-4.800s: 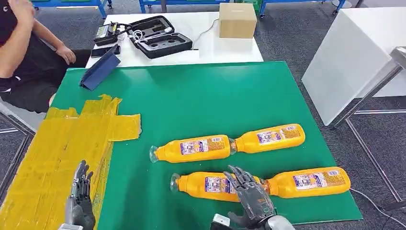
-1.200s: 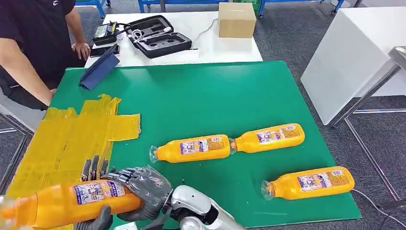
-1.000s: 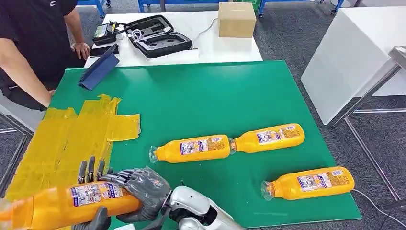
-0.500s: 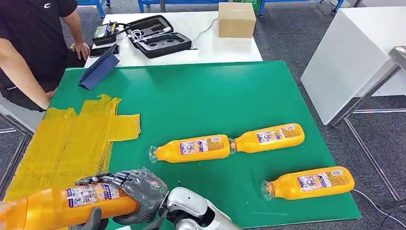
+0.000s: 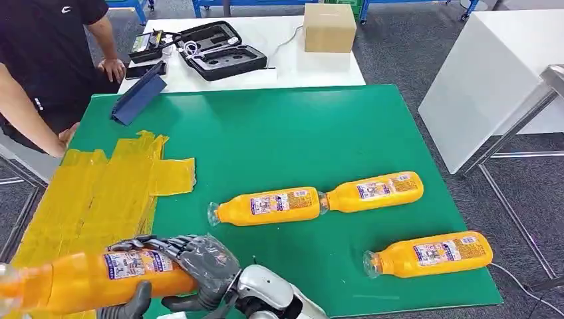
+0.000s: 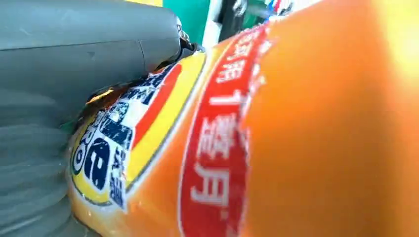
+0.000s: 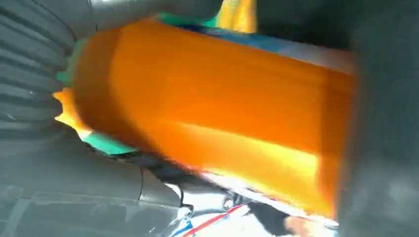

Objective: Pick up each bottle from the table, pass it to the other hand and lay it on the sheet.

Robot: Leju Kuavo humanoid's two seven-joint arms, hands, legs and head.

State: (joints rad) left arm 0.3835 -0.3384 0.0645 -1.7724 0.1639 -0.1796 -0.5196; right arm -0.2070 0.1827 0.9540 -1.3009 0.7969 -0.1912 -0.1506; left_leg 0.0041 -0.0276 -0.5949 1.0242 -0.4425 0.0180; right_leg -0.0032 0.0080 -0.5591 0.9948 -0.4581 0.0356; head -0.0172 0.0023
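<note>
Lying level above the yellow sheet (image 5: 86, 199), the orange bottle (image 5: 86, 280) is gripped by the left hand (image 5: 126, 309), with the right hand (image 5: 199, 262) open around it.

My head camera looks down and forward over the table (image 5: 319, 126), while both wrist cameras sit pressed close against the same orange bottle (image 5: 93, 282).

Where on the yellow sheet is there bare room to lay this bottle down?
The sheet is bare from the held bottle up to its far edge near the person's hand, and out to its flap by the green mat. Crowding is low on the mat: two bottles end to end, and a third.
</note>
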